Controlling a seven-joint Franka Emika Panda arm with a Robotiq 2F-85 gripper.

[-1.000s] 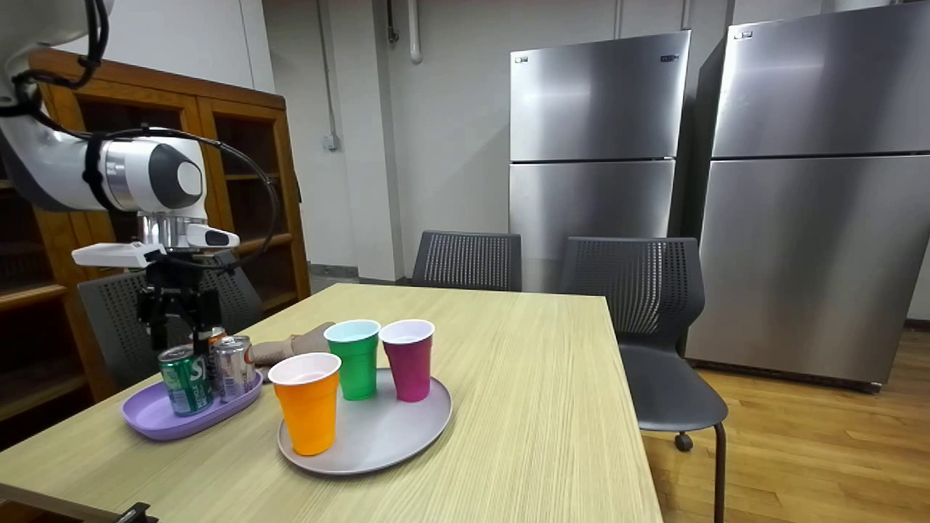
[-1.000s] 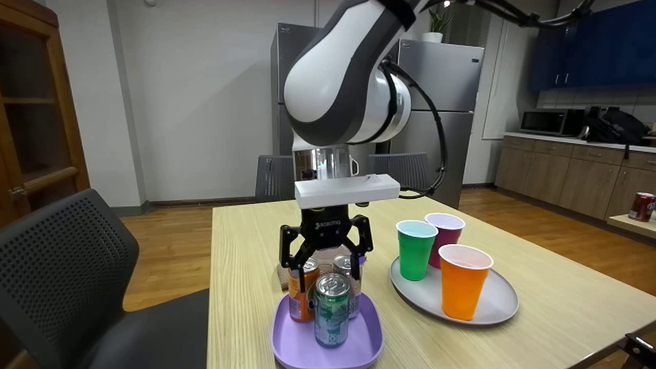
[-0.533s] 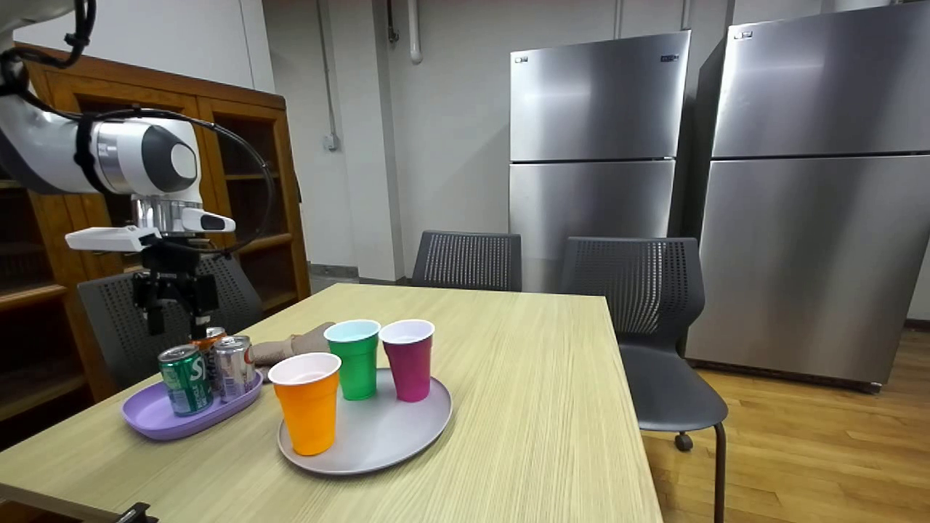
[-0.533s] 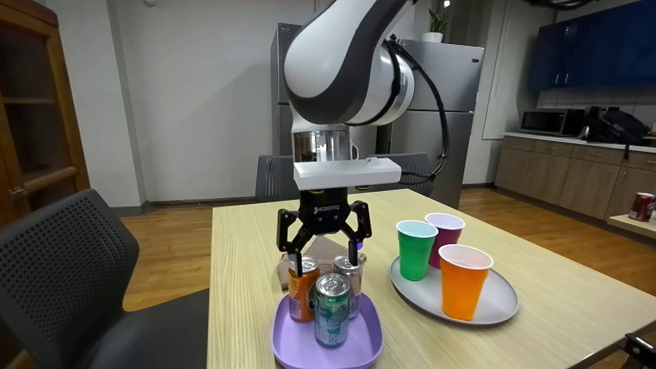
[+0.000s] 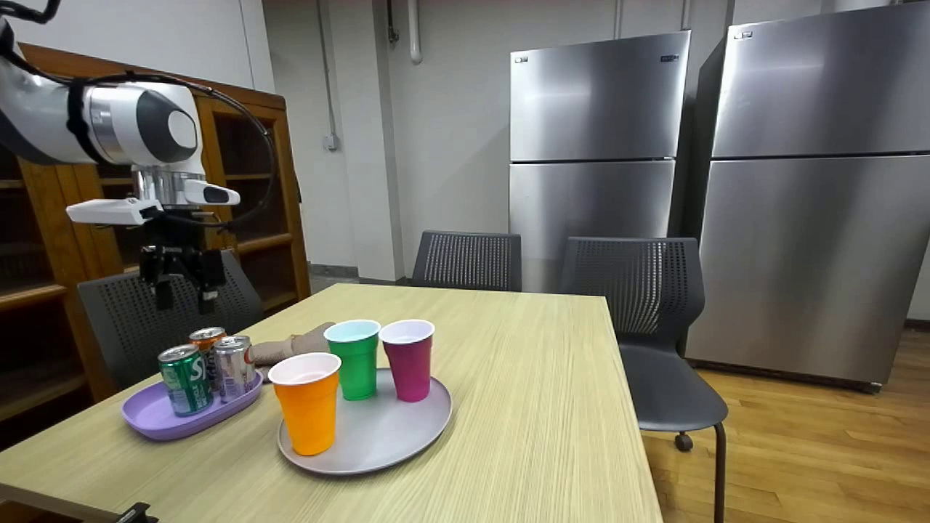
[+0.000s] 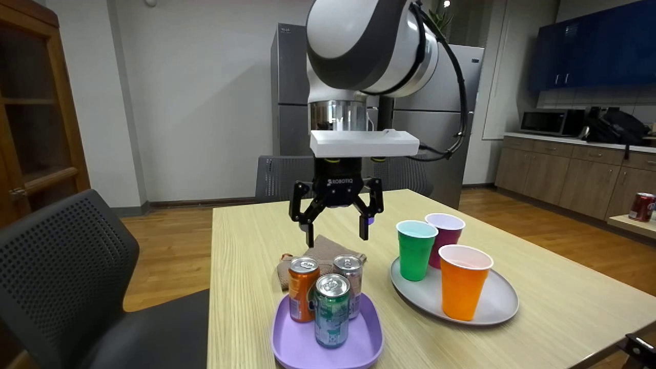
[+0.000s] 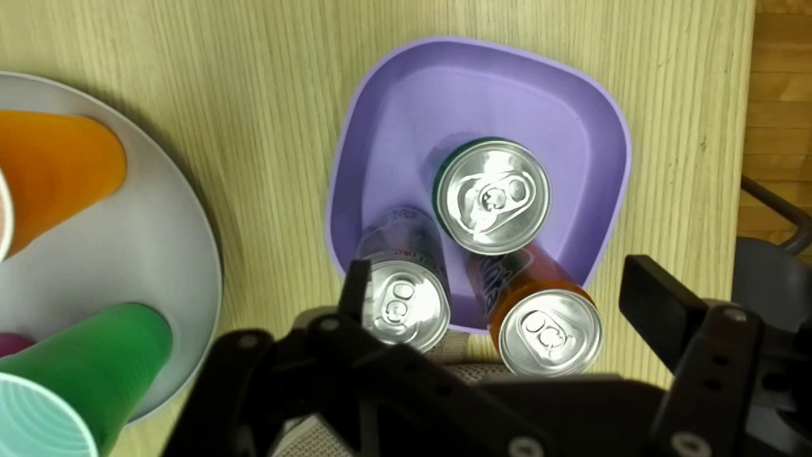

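Hand [image 6: 336, 237]: fingers wide apart, clamped on nothing; in both exterior views it hangs above the can group, with a gap between fingertips and lids. Three cans stand upright on the purple tray [image 6: 333, 359] at the near part of the bench [image 6: 251, 256]; in an exterior view, green can [image 6: 332, 318] nearest, orange can [image 6: 301, 292] behind it to the left, silver can [image 6: 354, 279] behind it to the right; whether their sides touch cannot be told.

Progress, judged from the layout: all three cans rest on the tray, free of the hand, so the can handling looks done; nothing in the fingers is left to set down; whether further handling remains, the pictures do not settle.

Right of the tray, grey plate [image 6: 492, 302] with orange cup [image 6: 464, 287], green cup [image 6: 414, 256] and magenta cup [image 6: 447, 237], all upright; brown cloth [image 6: 330, 248] lies just beyond the tray, on its far side.
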